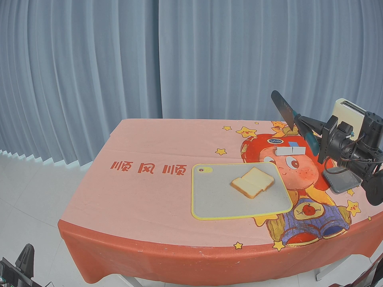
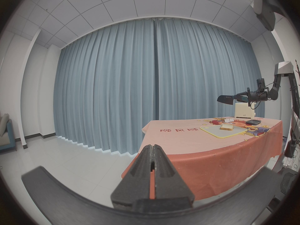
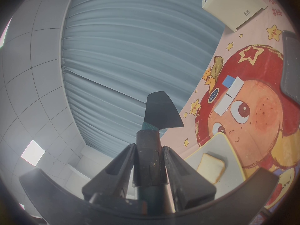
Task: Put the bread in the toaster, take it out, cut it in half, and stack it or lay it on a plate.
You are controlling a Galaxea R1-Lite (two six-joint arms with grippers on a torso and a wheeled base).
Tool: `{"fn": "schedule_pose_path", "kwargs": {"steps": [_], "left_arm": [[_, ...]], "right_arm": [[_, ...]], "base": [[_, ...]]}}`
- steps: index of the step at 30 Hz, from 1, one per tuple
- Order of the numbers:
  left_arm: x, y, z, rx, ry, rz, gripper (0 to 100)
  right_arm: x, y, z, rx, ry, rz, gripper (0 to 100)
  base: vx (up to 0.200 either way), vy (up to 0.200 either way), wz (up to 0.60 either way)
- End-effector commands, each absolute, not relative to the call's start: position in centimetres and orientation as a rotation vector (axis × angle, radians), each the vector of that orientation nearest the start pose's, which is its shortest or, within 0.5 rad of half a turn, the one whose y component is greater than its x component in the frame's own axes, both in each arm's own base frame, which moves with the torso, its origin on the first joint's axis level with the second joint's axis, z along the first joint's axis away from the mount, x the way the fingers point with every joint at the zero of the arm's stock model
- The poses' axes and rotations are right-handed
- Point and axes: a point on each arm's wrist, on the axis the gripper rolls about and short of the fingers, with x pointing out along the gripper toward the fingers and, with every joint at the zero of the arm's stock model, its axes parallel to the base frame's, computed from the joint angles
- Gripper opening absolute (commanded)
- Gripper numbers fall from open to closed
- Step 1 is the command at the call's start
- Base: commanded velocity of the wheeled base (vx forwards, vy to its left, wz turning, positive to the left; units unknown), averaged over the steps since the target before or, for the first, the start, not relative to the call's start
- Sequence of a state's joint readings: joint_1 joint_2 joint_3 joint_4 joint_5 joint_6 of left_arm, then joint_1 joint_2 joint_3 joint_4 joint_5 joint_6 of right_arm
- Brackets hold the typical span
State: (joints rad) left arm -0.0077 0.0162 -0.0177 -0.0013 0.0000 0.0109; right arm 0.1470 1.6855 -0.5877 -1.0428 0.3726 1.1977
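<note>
Two pale bread pieces overlapping on the grey, yellow-rimmed plastic cutting board. Right gripper hangs just right of the board, jaws clamped on the teal-handled, dark-bladed knife. Left gripper jaws closed, empty.

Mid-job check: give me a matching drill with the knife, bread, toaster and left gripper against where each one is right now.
Things:
1. knife
2. bread
3. toaster
4. left gripper

Places or states:
A. lying on the cutting board
B. shut, low, off the table
C. held in the right gripper, raised above the table
D. standing at the table's far right corner

Pairs: 1-C, 2-A, 3-D, 4-B
</note>
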Motion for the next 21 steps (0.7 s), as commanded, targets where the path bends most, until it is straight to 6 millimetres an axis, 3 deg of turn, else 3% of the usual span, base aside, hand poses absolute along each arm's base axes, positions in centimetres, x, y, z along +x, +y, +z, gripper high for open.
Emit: {"fn": "schedule_pose_path", "kwargs": {"steps": [1,21], "left_arm": [[-2.18,0.02,7.59,0.011,0.012,-0.008,0],[-2.18,0.02,7.59,0.011,0.012,-0.008,0]], "right_arm": [[27.46,4.48,17.13,1.179,0.354,0.411,0],[27.39,3.96,16.86,1.193,0.357,0.39,0]], "base": [[0.0,0.0,0.0],[0.0,0.0,0.0]]}}
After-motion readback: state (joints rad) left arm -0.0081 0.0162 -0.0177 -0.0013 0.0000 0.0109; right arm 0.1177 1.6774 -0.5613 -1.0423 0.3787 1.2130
